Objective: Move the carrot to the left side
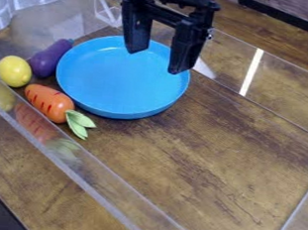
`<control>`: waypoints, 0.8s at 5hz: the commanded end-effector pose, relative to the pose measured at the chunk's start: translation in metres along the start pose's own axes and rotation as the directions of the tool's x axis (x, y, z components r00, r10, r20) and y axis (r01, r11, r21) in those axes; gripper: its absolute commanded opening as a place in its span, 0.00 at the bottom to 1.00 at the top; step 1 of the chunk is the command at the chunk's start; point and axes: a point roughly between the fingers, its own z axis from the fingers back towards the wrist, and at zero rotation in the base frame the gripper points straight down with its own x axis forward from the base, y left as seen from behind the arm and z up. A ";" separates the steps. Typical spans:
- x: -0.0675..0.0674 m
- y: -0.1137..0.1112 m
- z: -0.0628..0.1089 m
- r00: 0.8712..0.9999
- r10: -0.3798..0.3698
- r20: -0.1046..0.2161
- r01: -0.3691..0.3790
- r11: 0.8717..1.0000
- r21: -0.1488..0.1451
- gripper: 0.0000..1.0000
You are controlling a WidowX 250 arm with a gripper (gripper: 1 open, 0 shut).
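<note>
The carrot (52,105) lies on the wooden table at the left, just in front of the blue plate (105,94), its green leaves pointing right and down. It is small, orange and ridged. My gripper (158,54) hangs over the far part of the plate, pointing down, its two black fingers (137,32) apart with nothing between them. It is well to the upper right of the carrot and does not touch it.
A yellow lemon-like toy (14,71) and a purple eggplant toy (50,56) lie left of the plate. A clear wall (62,145) runs along the table's left and front edge, close to the carrot. Bare wood spreads to the right.
</note>
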 end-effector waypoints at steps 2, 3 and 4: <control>0.007 0.014 0.006 0.999 0.040 0.031 -0.041 0.999 0.007 1.00; 0.010 0.017 0.003 0.999 0.048 0.026 -0.048 0.999 0.006 1.00; 0.014 0.017 0.002 0.999 0.039 0.029 -0.040 0.999 0.009 1.00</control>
